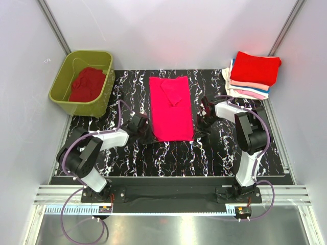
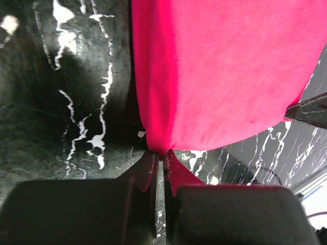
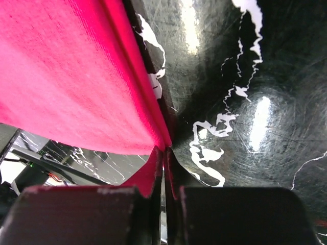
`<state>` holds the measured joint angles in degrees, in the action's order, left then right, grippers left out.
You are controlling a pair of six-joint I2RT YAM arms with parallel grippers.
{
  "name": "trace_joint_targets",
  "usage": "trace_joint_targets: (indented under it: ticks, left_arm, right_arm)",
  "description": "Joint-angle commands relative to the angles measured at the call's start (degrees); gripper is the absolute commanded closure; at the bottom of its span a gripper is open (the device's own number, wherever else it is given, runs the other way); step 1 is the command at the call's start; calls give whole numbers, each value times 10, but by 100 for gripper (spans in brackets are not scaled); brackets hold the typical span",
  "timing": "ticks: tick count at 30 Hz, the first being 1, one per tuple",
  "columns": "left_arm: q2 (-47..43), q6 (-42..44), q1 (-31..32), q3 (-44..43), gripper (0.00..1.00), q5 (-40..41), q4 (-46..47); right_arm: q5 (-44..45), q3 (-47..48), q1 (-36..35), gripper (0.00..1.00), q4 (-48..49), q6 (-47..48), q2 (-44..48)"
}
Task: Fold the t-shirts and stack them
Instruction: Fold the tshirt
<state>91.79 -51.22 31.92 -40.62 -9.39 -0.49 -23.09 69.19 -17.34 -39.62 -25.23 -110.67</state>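
Near the arms, the left corner of the pink t-shirt (image 1: 171,109) is pinched by the left tool (image 2: 159,158) and the right corner by the right tool (image 3: 164,150). The shirt is laid flat as a long strip in the middle of the black desk (image 1: 168,158). Farther back, a dark red t-shirt (image 1: 87,84) is kept in the green tub (image 1: 82,108) on the left, and folded t-shirts (image 1: 253,76) are stacked on the right, red on top.
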Motion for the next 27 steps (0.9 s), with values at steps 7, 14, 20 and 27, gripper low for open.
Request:
trace_joint_targets:
  ticks: [7, 14, 20, 27]
  left_arm:
    - [-39, 21, 38, -8, 100, 39, -76]
    - [-165, -10, 100, 6, 100, 60, -153]
    - [-280, -59, 171, 23, 100, 81, -231]
    - [-361, -84, 196, -30, 100, 92, -358]
  right_arm:
    - [-3, -43, -5, 100, 23, -10, 68]
    - [-25, -134, -6, 100, 2, -40, 201]
    - [-50, -211, -27, 100, -39, -87, 386]
    - [-48, -185, -53, 100, -103, -143, 495]
